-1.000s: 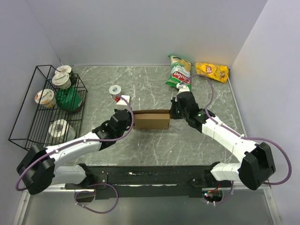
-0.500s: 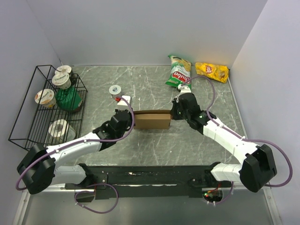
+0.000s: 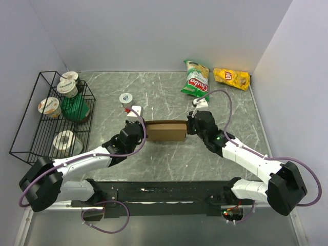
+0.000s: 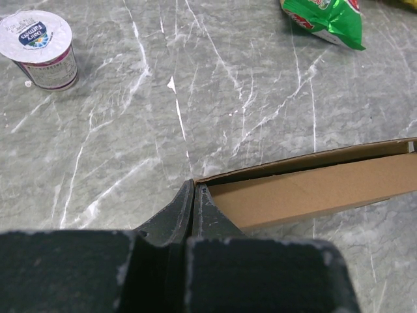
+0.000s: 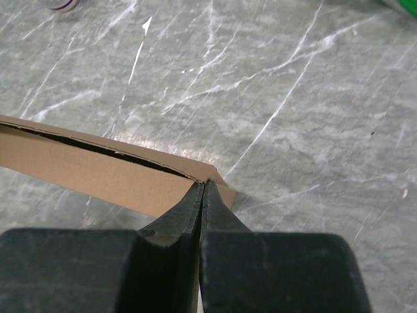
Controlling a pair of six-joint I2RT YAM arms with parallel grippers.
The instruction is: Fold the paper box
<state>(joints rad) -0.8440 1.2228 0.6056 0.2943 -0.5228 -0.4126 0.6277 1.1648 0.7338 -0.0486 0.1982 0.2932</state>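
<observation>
The paper box (image 3: 165,131) is plain brown cardboard, its top edge well above the marble table, halfway between the two arms. My left gripper (image 3: 144,128) is shut, its tips pressed against the box's left end. In the left wrist view the closed tips (image 4: 194,186) meet the box's (image 4: 313,189) corner, and a dark slit shows under its top panel. My right gripper (image 3: 188,125) is shut too, against the right end. In the right wrist view its tips (image 5: 204,184) touch the corner of the box (image 5: 98,171). No cardboard shows between either pair of fingers.
A black wire rack (image 3: 23,123) at the left holds yogurt cups and a green bag. One yogurt cup (image 3: 125,98) (image 4: 40,49) stands on the table behind the left gripper. A green snack bag (image 3: 195,79) (image 4: 326,16) and a yellow one (image 3: 231,78) lie at the back right.
Both wrists have shifted slightly while staying against the box's ends; the right forearm has swung lower. The box has stayed in place.
</observation>
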